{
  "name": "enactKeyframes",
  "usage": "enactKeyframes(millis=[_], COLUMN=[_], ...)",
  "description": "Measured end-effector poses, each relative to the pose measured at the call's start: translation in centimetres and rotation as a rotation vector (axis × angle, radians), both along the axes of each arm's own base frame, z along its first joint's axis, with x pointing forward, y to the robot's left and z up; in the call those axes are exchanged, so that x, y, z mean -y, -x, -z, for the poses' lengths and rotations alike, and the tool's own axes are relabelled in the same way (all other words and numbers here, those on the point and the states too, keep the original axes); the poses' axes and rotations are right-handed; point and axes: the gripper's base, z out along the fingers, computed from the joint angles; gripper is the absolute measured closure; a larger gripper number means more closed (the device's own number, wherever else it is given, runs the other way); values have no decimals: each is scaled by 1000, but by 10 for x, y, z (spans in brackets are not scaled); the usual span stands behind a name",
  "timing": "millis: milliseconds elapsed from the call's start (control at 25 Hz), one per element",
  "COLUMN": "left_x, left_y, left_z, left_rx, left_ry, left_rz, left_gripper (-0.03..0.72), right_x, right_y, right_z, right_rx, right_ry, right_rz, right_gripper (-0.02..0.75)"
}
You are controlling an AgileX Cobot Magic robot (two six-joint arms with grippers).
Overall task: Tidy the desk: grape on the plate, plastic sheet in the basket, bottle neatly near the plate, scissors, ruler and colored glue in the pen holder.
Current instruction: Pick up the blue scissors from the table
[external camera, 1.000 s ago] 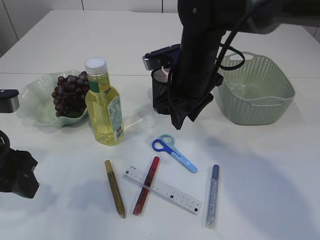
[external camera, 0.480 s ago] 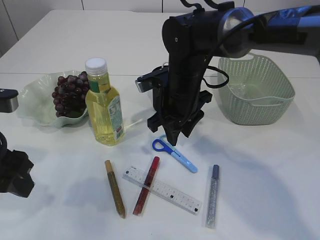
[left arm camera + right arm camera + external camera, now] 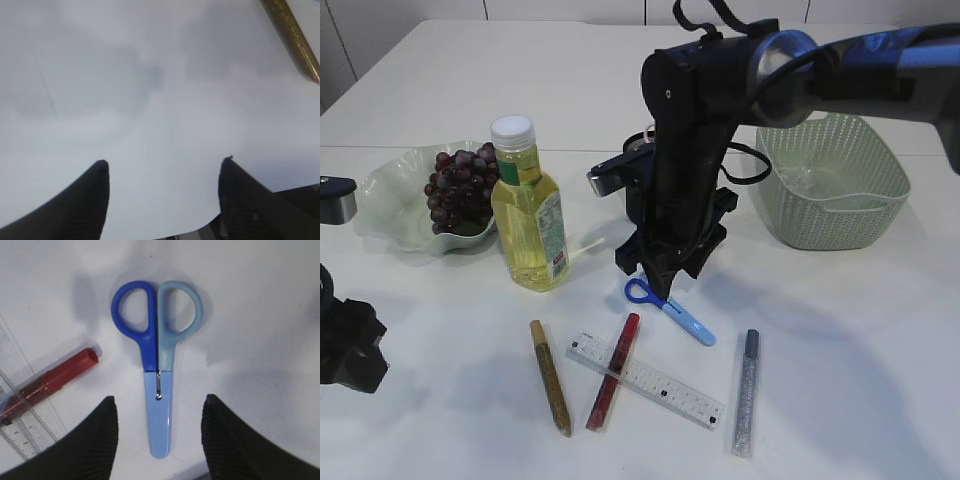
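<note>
Right pincer (image 3: 157, 427) hangs over the small scissors with dark blue and light blue handles (image 3: 157, 365), its two black ribbed fingers (image 3: 95, 440) spread apart on either side of the light blue blade cover and touching nothing; in the exterior view the black arm comes in from the upper right, bends down steeply and points that pincer (image 3: 665, 280) at the middle of the scissors (image 3: 668, 306) on the white tabletop (image 3: 840, 330). The scissors lie closed and flat, loops toward the black mesh pen holder (image 3: 638, 200), which is mostly hidden behind the arm. Just beside them a red glue stick (image 3: 613, 371) lies across a clear plastic ruler (image 3: 645, 380), with a gold glitter glue stick (image 3: 550, 377) to the left and a blue-silver glitter glue stick (image 3: 746, 392) to the right. Left pincer (image 3: 162, 165) is open over bare tabletop near the gold stick's tip (image 3: 292, 37), its arm low at the left edge. A yellow-filled bottle with a white cap (image 3: 528, 205) stands upright just beside the pale green wavy plate (image 3: 390, 200) holding dark purple grapes (image 3: 458, 190); a green woven basket (image 3: 830, 180) sits at the right
</note>
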Motion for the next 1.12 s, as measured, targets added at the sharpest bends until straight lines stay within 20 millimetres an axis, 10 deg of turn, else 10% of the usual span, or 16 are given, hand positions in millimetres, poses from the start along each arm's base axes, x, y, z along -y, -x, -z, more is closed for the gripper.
enactKeyframes(millis=[1120], left_x=[0], left_y=[-1], left_z=[0], left_rx=[17], left_ry=[5], left_rz=[1], left_gripper=[190], right_x=[-5], right_y=[-10], right_z=[46], right_rx=[-25], right_ry=[31], right_rz=[-35], right_gripper=[309])
